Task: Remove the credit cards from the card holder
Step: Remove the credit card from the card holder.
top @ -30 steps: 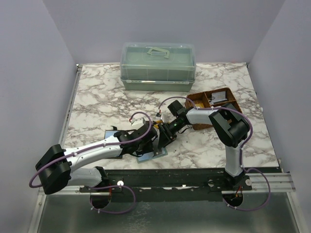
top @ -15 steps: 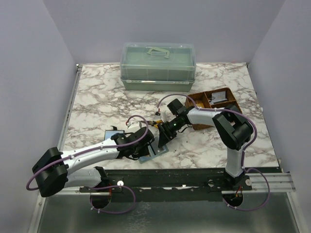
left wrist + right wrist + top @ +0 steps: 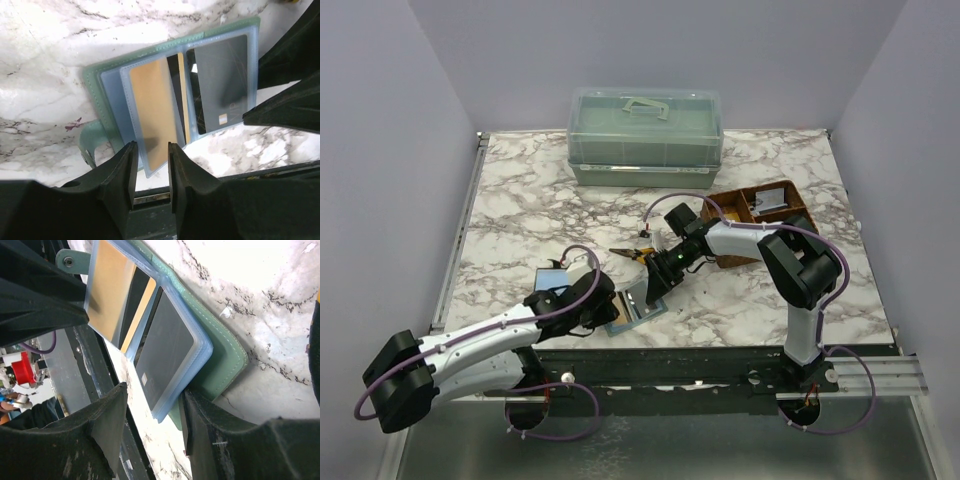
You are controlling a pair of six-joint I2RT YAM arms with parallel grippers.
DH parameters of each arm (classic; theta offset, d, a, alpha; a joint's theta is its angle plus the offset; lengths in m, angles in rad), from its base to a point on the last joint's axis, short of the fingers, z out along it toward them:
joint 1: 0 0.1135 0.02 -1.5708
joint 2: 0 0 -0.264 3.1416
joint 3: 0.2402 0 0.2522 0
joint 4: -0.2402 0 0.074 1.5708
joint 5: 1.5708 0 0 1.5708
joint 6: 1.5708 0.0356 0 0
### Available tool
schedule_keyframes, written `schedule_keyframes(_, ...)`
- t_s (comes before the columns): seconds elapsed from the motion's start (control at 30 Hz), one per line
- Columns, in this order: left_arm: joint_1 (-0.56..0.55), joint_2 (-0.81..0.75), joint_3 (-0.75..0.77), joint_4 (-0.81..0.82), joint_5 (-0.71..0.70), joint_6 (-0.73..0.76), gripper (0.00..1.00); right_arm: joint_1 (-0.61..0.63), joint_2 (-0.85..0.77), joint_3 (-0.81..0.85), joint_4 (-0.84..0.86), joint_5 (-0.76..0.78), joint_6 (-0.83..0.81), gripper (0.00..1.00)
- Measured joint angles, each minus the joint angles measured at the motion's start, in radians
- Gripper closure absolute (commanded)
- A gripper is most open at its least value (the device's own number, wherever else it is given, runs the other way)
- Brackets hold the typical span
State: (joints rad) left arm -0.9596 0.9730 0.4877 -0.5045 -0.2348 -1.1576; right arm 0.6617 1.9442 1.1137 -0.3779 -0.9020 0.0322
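Lying open on the counter (image 3: 520,200) near its front edge, the card holder (image 3: 95,85) shows a tan card (image 3: 152,110) and a grey card (image 3: 220,85) in clear sleeves. Left pincer (image 3: 151,165) is narrow at the tan sleeve's edge, grip unclear. Right pincer (image 3: 155,392) loosely straddles the holder's corner.

top view | card holder (image 3: 636,312) partly hidden under right gripper (image 3: 656,284) | dark card (image 3: 220,75) print too small to read
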Motion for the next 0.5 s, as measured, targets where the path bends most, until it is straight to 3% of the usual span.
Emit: schedule_keyframes(0.5, 0.052, -0.289, -0.270, 0.323, 0.022, -0.064, 0.60, 0.000, -0.007, 0.005, -0.013, -0.006, -0.068, 0.49)
